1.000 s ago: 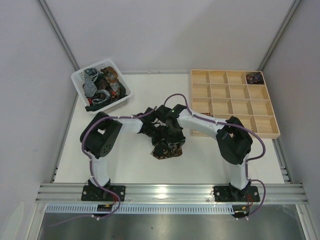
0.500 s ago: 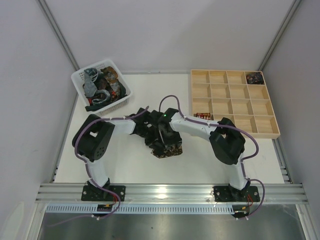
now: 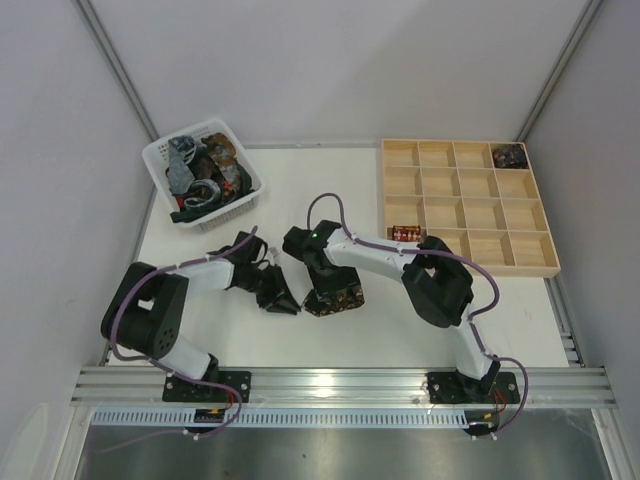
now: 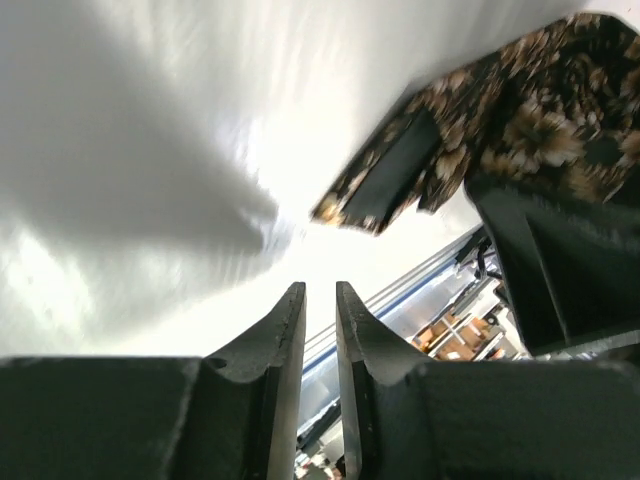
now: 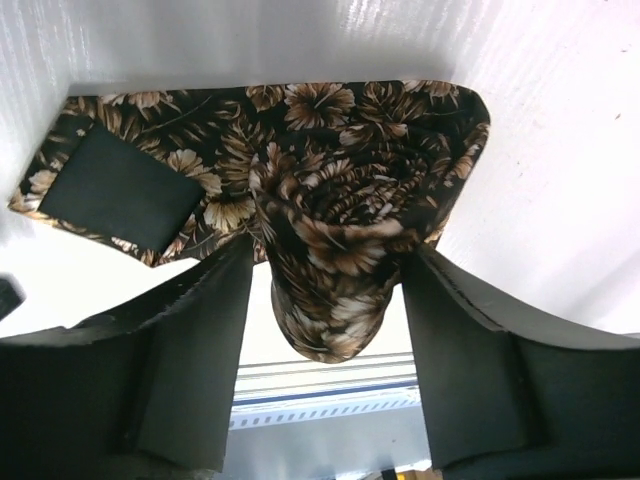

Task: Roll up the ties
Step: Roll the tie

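1. My right claw (image 5: 328, 258) stood with its fingers (image 5: 190, 350) spread, one on each side of the rolled part of the brown floral tie (image 5: 330, 150). A strip of light showed between the roll and one finger. On the other side the finger lay against or just beside the fabric, and the wrist view did not let me tell which.

2. My left claw (image 4: 315, 297) had its fingers (image 4: 275, 340) parted by only a narrow slit, with nothing between them. It hung over the bare tabletop (image 3: 270, 335), near the tie on its left side and apart from it.

3. The brown floral tie lay on the tabletop, nearer the near edge than the far one and roughly midway between the left and right edges. Part of it was wound into a tight roll. The pointed end lay flat beside the roll, with its dark lining patch (image 5: 120, 190) turned toward my wrist camera.

4. The white basket (image 3: 232, 208) sat at the far-left corner of the tabletop. It held a loose heap of other ties (image 3: 205, 175), with grey, red and black among them.

5. The wooden tray (image 3: 436, 184) lay along the right edge toward the far-right corner, divided into square compartments. Its far-right corner compartment held one dark rolled tie (image 3: 510, 155). A small red-patterned item (image 3: 405, 232) lay in the leftmost column, toward the near side.
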Motion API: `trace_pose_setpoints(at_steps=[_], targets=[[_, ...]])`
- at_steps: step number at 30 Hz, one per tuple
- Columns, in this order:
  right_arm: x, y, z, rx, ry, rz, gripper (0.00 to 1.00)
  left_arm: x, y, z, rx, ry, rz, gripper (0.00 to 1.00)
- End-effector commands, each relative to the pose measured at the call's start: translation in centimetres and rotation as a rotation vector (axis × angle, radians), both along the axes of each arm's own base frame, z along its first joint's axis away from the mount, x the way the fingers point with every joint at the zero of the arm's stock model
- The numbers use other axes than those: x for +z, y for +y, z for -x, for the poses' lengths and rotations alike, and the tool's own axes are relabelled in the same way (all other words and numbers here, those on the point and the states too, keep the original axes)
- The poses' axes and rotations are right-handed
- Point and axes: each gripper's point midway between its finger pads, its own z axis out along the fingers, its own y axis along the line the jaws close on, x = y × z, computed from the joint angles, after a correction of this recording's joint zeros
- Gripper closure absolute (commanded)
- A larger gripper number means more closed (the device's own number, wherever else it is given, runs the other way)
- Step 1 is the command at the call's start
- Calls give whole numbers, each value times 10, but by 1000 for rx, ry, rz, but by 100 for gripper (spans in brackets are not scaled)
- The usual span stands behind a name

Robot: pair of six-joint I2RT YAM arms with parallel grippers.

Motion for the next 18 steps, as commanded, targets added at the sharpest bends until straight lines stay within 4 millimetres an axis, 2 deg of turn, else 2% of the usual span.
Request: trace_pose_setpoints(at_steps=[1, 8, 18], targets=[[-3, 18, -3, 4, -14, -24, 34, 14, 9, 2, 17, -52, 20, 76], [20, 38, -2, 50, -51, -102, 33, 27, 19, 2, 42, -87, 21, 77], [28, 40, 7, 95, -55, -89, 33, 30, 26, 2, 61, -106, 7, 77]])
